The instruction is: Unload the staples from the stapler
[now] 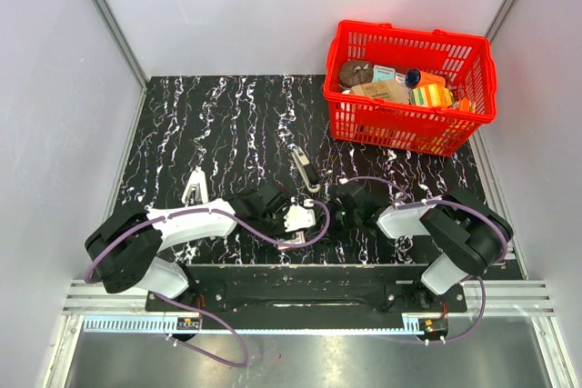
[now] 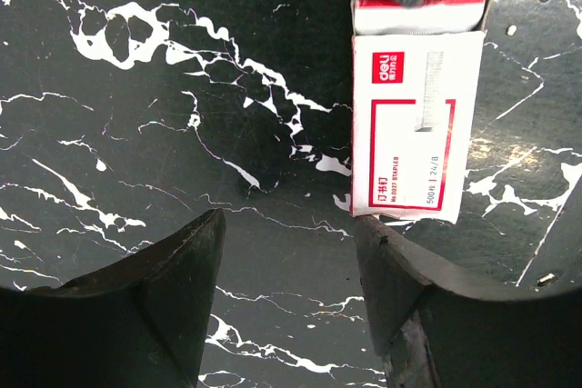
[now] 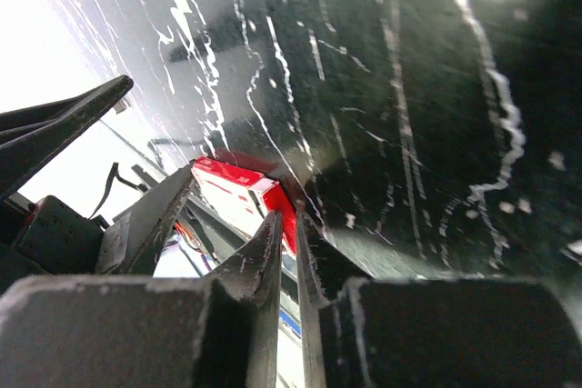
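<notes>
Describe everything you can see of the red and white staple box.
The staple box is a small flat cardboard carton: white face, red border, red logo, staple picture. It lies flat on the black marbled table, near its front edge. Its far end looks open. The right gripper, jaws nearly shut, meets that end; a grip is unclear.

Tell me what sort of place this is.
Probably a robot test cell in a lab: plain white walls on aluminium framing enclose a black marbled tabletop, with a red basket of assorted goods as props.
</notes>
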`<state>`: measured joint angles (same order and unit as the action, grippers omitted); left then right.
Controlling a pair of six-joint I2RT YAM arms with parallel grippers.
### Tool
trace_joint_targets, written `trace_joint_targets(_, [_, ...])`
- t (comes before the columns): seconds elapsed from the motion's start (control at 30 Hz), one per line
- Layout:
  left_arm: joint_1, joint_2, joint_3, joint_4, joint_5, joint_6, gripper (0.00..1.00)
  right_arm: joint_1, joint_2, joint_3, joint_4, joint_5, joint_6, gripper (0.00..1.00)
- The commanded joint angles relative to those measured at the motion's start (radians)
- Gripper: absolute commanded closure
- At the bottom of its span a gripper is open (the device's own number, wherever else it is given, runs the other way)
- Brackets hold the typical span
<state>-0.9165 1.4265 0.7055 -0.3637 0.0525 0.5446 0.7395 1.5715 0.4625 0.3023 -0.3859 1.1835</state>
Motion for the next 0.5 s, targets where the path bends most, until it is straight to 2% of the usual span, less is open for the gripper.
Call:
trace_joint_targets(0.0, [-0.008,0.037,0.011,0.06,-0.013,-0.023,0.37,0.031,0.054,0.045,0.001,0.005,-0.013,0.84])
trace_joint_targets(0.23, [-0.004,0.046,0.005,0.083,-0.045,-0.026,0.37,0.032,0.052,0.041,0.0,0.004,-0.013,0.85])
trace_joint_targets(0.33, [0.028,0.035,0.026,0.057,-0.045,-0.046,0.34,0.028,0.013,0.033,-0.037,0.021,-0.025,0.84])
trace_joint_targets(0.37, [0.054,0.025,0.041,0.034,-0.033,-0.048,0.2,0.024,-0.01,0.028,-0.057,0.028,-0.036,0.82])
trace_joint_targets(0.4, [0.085,0.005,0.058,-0.001,-0.016,-0.046,0.01,0.017,-0.031,0.028,-0.092,0.039,-0.05,0.77])
trace_joint_targets(0.47, [0.151,-0.05,0.089,-0.067,0.01,-0.032,0.01,0.008,-0.088,0.034,-0.182,0.07,-0.088,0.66])
